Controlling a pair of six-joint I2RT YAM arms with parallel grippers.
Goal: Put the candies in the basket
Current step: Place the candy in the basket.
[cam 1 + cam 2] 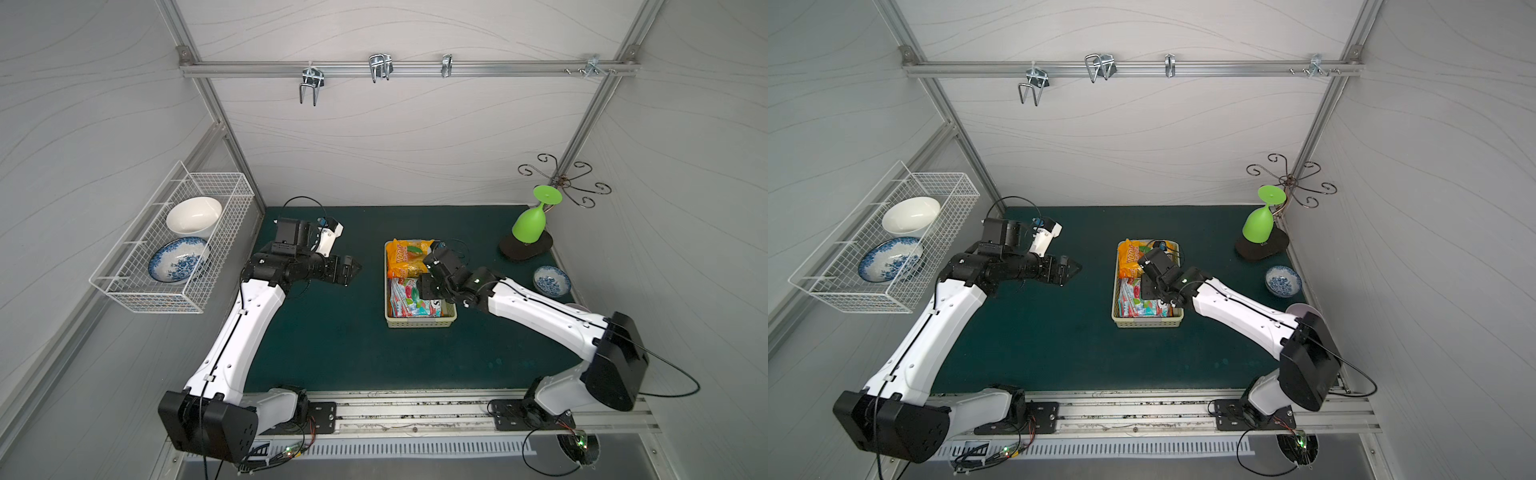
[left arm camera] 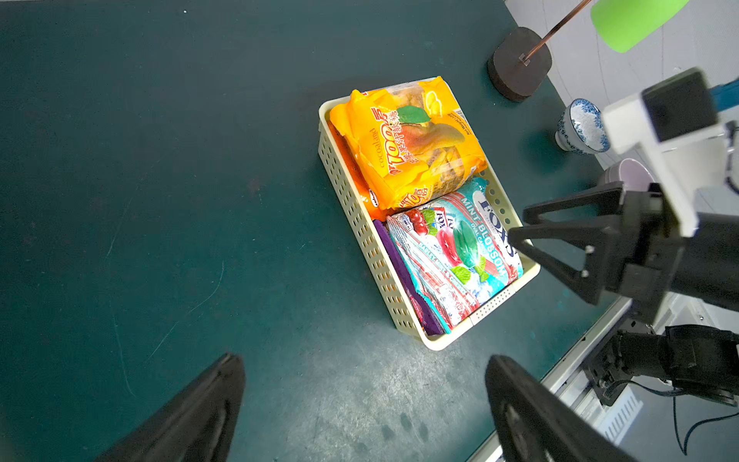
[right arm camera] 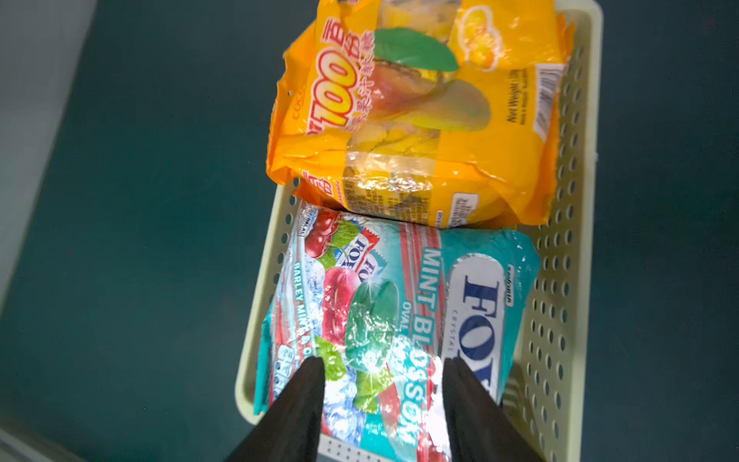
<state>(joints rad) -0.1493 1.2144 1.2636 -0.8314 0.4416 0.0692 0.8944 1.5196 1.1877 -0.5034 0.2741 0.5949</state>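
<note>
Right gripper (image 3: 382, 362) (jaws spread apart) hangs directly over the teal packet (image 3: 380, 296) in the basket (image 3: 560, 280).

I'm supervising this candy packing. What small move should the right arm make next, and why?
Probably lift the right gripper straight up out of the basket. Its jaws stand apart over the teal FOX'S Mint Blossom packet, which lies flat inside beside the orange bag, so nothing is gripped.

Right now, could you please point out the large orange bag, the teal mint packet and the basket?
large orange bag (image 3: 420, 120), right wrist view, middle of printed face
teal mint packet (image 3: 400, 320), right wrist view, centre of front
basket (image 3: 560, 280), right wrist view, perforated side wall
</note>
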